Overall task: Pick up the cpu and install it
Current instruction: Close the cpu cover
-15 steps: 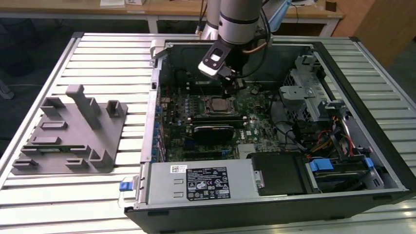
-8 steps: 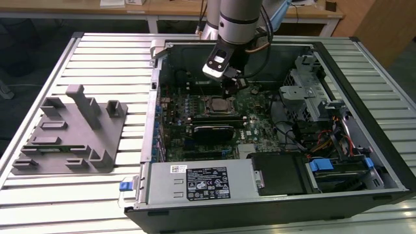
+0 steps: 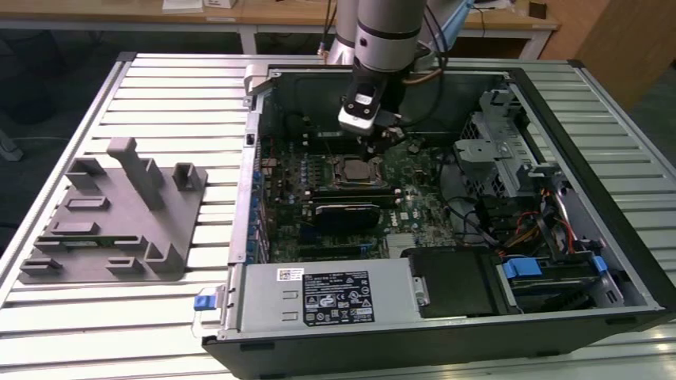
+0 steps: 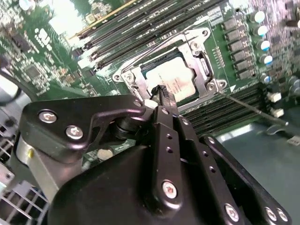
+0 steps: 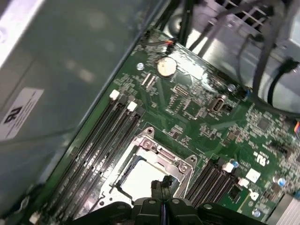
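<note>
Just under the gripper (image 4: 162, 93), fingers pressed together and empty, lies the cpu (image 4: 174, 80): likely light, stiff, fragile; hold its edges.

You have the open computer case (image 3: 259, 158) on the slatted table (image 3: 158, 95), with the fixture block (image 3: 116, 214) well apart on the exterior view's left. Inside, the motherboard (image 3: 417, 214) lies flat. The socket (image 3: 354, 170) sits toward its far side, and the cpu (image 4: 173, 79) lies in it. The gripper (image 3: 377, 145) hangs over the socket's far-right edge. The power supply (image 3: 328, 297) lies along the near side, and the drive cage (image 3: 507, 150) stands at the right.
</note>
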Available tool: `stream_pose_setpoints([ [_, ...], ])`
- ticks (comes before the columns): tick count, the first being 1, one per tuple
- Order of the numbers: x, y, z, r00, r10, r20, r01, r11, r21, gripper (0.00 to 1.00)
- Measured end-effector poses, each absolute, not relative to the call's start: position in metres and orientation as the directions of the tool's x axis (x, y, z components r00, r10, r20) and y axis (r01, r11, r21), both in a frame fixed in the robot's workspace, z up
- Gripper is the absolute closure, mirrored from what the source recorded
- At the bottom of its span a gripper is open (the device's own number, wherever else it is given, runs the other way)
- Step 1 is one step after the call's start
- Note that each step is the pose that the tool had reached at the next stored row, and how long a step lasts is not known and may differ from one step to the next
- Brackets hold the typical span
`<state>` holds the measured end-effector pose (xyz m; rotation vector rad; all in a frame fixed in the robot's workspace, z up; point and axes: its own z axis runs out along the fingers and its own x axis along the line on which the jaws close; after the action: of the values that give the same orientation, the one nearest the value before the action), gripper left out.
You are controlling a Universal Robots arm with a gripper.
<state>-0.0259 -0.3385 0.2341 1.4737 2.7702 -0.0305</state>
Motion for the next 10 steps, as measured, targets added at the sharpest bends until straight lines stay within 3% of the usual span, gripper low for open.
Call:
stream_pose_setpoints([
  [10,-0.0259,-0.3385,0.2334,-0.7,0.714,-0.012,0.714,0.7,-0.015,0.89],
])
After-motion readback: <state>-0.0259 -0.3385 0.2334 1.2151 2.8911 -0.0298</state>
